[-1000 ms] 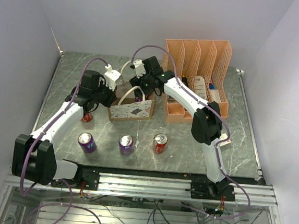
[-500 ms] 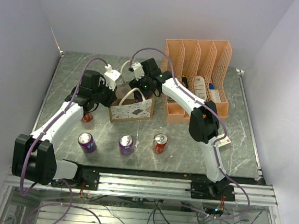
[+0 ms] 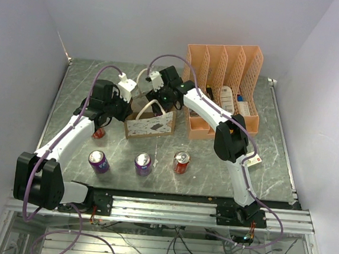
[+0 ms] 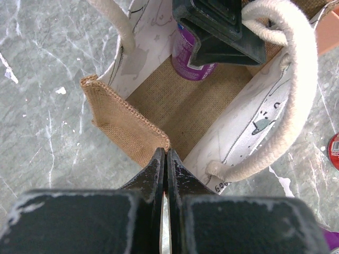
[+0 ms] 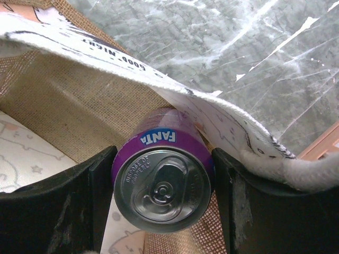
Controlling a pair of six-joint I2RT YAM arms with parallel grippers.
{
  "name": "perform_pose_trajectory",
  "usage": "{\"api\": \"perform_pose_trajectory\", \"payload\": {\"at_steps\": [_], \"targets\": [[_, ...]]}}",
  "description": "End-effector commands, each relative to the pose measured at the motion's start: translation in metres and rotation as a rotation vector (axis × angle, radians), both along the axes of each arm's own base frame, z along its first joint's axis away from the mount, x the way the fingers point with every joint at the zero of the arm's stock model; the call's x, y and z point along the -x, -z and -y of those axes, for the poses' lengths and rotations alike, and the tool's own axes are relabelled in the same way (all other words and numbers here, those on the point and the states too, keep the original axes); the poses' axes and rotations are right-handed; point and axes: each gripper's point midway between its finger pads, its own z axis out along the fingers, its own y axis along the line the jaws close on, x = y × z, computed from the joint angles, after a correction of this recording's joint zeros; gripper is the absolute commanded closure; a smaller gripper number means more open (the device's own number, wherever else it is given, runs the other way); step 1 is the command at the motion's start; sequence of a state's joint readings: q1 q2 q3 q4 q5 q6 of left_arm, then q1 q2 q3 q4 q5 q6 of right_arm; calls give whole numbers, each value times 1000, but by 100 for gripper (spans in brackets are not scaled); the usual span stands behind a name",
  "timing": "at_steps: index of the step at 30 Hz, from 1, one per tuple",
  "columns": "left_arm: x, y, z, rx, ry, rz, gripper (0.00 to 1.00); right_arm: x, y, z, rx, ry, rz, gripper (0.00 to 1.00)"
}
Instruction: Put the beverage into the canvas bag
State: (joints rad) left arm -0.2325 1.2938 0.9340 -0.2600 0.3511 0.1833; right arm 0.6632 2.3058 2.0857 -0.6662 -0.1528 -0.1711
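A purple Fanta can point(image 5: 161, 198) stands upright inside the canvas bag point(image 3: 151, 124), close to one off-white side wall. The right tool point(image 5: 164, 203) reaches in from above, its fingers pressed on either side of the can. The left tool point(image 4: 166, 159) — fingers pressed together — pinches the bag's brown end panel. The bag sits mid-bench, just beside an orange file organizer point(image 3: 223, 90) at the far edge; a red can point(image 3: 181, 162) stands towards the near edge.

- The purple Fanta can point(image 5: 161, 182) is seen upright inside the bag, tab end up, close against one off-white side; it seems to be near the burlap floor.
- The canvas bag point(image 3: 150, 125) (brown burlap edges, off-white printed sides, cream rope handles) is stood open.
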Motion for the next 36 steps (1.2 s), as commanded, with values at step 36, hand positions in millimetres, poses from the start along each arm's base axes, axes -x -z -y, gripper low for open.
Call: {"api": "perform_pose_trajectory", "payload": {"at_steps": [36], "targets": [[-10, -14, -4, 10, -56, 5, 93, 0, -135, 3, -195, 8, 204, 21]]}}
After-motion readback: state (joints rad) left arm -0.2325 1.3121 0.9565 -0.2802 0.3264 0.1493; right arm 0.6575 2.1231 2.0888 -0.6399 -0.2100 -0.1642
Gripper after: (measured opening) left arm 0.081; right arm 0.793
